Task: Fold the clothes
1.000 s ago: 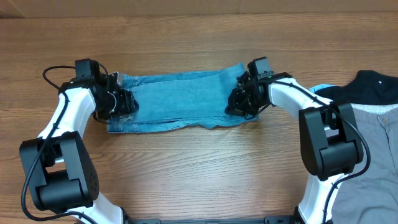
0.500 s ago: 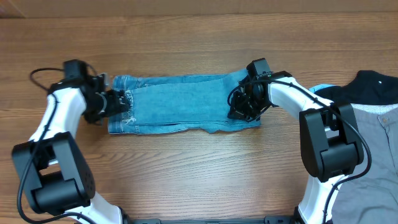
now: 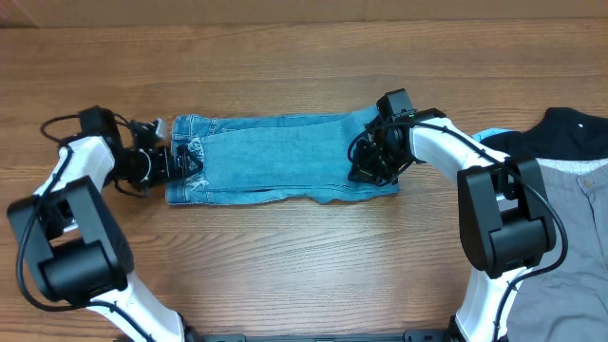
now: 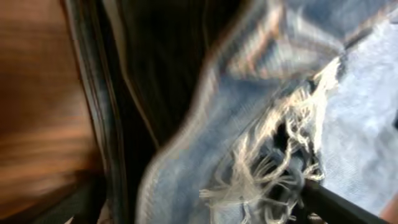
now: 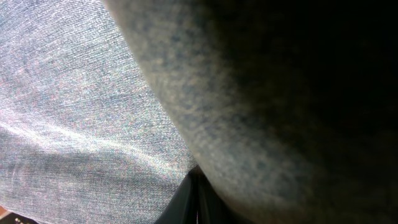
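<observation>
Jeans (image 3: 280,157), left end: frayed hem (image 4: 273,155) under open left gripper (image 3: 182,161), about to be pinched
Middle: flattened band on table (image 3: 304,57) now — ready for next fold
Right end: right gripper (image 3: 366,163) atop — grip cannot be told
Right of jeans: grey and black garments (image 3: 570,161) wait

Noted: jeans (image 3: 285,157) light blue denim, hem (image 4: 273,155) frayed off-white; table (image 3: 304,275) brown wood grain; black garment (image 3: 570,133) plain; grey garment (image 3: 581,201) plain; arms (image 3: 432,138) white with black joints
</observation>
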### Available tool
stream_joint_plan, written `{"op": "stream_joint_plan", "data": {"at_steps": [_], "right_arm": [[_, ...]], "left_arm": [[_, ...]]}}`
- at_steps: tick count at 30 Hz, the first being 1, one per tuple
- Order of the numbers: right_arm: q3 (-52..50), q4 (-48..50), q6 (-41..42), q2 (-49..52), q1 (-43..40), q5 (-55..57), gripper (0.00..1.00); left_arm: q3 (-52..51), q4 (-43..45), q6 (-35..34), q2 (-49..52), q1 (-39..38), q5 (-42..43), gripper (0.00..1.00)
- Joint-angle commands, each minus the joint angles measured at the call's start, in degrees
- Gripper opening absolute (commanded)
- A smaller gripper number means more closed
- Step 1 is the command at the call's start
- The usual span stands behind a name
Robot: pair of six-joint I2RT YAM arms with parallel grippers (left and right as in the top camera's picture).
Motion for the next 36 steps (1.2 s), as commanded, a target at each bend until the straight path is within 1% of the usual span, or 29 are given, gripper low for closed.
{"op": "stream_joint_plan", "data": {"at_steps": [1, 6, 8, 9, 11, 14, 17, 21, 28, 32, 36], "right_arm": [[-2.4, -1.4, -0.6, 0.7, 0.0, 6.6, 0.04], [-2.4, -1.4, -0.5, 0.7, 0.0, 6.6, 0.04], [-2.4, -1.5, -0.5, 0.7, 0.0, 6.6, 0.04], [-2.4, -1.6, -0.5, 0.7, 0.0, 6.6, 0.04], [-2.4, -1.7, -0.5, 0.7, 0.0, 6.6, 0.04], [-2.4, -2.0, -0.5, 0.7, 0.0, 6.6, 0.04], [-2.4, -2.7, -0.6, 0.5, 0.0, 6.6, 0.04], [-2.4, -3.5, -0.8, -1.6, -0.1, 6.6, 0.04], [-2.4, -3.8, -0.9, -12.1, -0.1, 6.6, 0.04], [-2.4, -4.4, -0.9, -17.8, -0.1, 6.6, 0.05], [-2.4, -4.6, -0.9, -21.6, -0.1, 6.6, 0.05]], "left_arm": [[-0.2, 0.0, 2.4, 5.6, -0.2, 0.6, 0.91], [-0.2, 0.2, 2.4, 8.8, -1.0, 0.6, 0.74], [-0.2, 0.5, 2.4, 9.0, -1.4, 0.6, 0.62], [-0.1, 0.6, 2.4, 8.9, -1.6, 0.6, 0.55], [-0.1, 0.8, 1.9, 8.9, -1.7, 0.6, 0.31], [0.2, 0.6, 0.5, 8.8, -1.2, 0.6, 0.05], [2.2, -2.2, -0.1, 8.3, 0.3, 0.5, 0.04], [7.8, -9.8, -0.7, 6.0, 3.6, -0.7, 0.04], [22.3, -23.7, -1.4, -3.0, 8.9, -5.7, 0.04], [31.4, -30.0, -3.1, -7.6, 9.0, -10.4, 0.04], [38.1, -33.4, -6.1, -10.9, 6.4, -11.2, 0.04]]}}
